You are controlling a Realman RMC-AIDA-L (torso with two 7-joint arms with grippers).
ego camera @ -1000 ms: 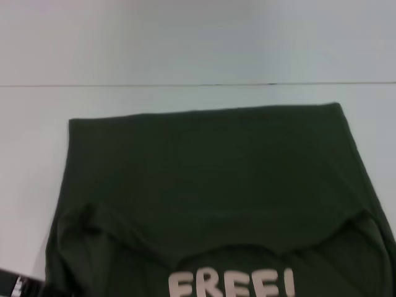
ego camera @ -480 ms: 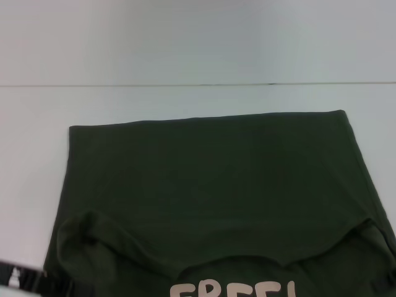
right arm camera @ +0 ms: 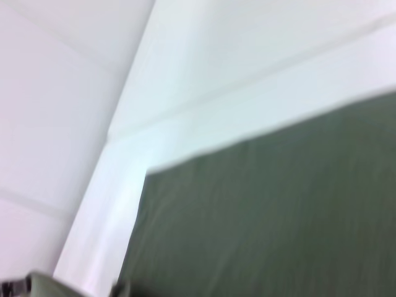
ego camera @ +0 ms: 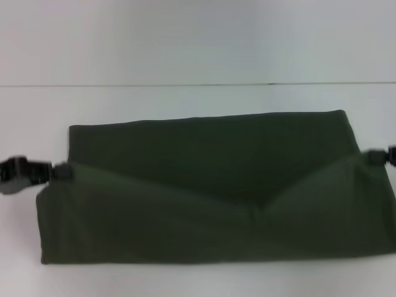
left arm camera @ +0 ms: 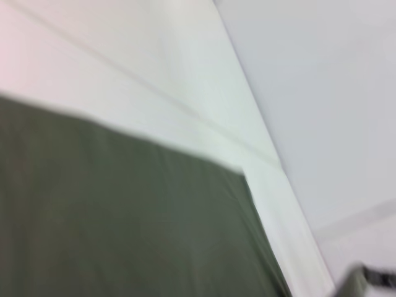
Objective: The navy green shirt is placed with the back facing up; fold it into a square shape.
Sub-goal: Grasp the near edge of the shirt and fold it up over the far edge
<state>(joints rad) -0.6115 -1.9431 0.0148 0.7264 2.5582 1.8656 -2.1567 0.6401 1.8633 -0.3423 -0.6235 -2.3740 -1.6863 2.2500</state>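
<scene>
The navy green shirt point(ego camera: 210, 185) lies on the white table point(ego camera: 185, 99), its plain side showing and the lettering hidden. Its near part is raised as a flap that sags in the middle over the far part. My left gripper point(ego camera: 60, 171) is shut on the flap's left corner. My right gripper point(ego camera: 373, 156) is shut on the right corner at the view's right edge. Both hold the cloth above the table. The flat far part of the shirt fills much of the left wrist view point(left arm camera: 124, 223) and the right wrist view point(right arm camera: 278, 210).
The white table stretches beyond the shirt to a seam point(ego camera: 198, 85) at the back, with more white table behind it. Bare table lies on the left of the shirt and along its near edge.
Both grippers have come up into view with the shirt's near corners and carried them away from me. The near part with the lettering has turned over, so the lettering no longer shows.
</scene>
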